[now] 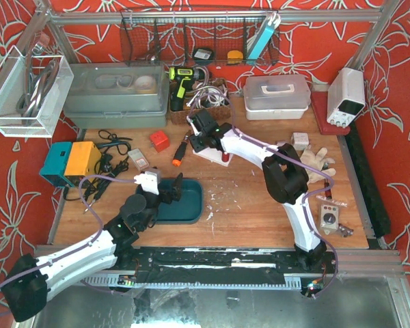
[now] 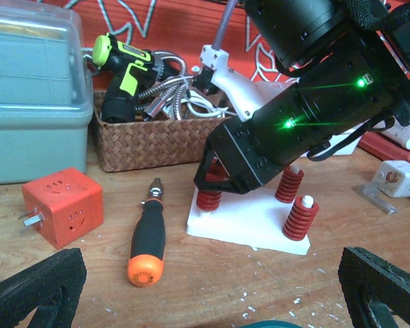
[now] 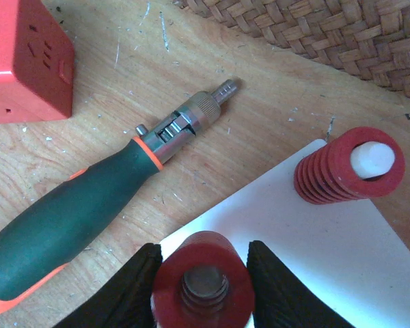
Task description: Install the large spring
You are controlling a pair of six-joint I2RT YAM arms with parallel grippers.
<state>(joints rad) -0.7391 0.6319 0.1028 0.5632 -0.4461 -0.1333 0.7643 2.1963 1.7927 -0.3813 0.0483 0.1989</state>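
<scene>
A white base plate (image 1: 221,157) lies on the wooden table in front of the wicker basket. In the left wrist view it (image 2: 249,224) carries red springs on white pegs, one at the near right corner (image 2: 301,217) and one behind it (image 2: 288,186). My right gripper (image 3: 203,283) is opening around a large red spring (image 3: 205,270) standing at the plate's (image 3: 307,239) near left corner; a grey core shows inside the coil. Another spring (image 3: 352,167) sits on its peg beside it. My left gripper (image 1: 172,190) is open and empty over the teal tray (image 1: 191,208).
An orange and black screwdriver (image 2: 147,236) lies left of the plate, with a red cube (image 2: 61,205) further left. The wicker basket (image 2: 154,140) holding a drill stands behind. A grey storage box (image 1: 116,96) and a white box (image 1: 277,96) line the back.
</scene>
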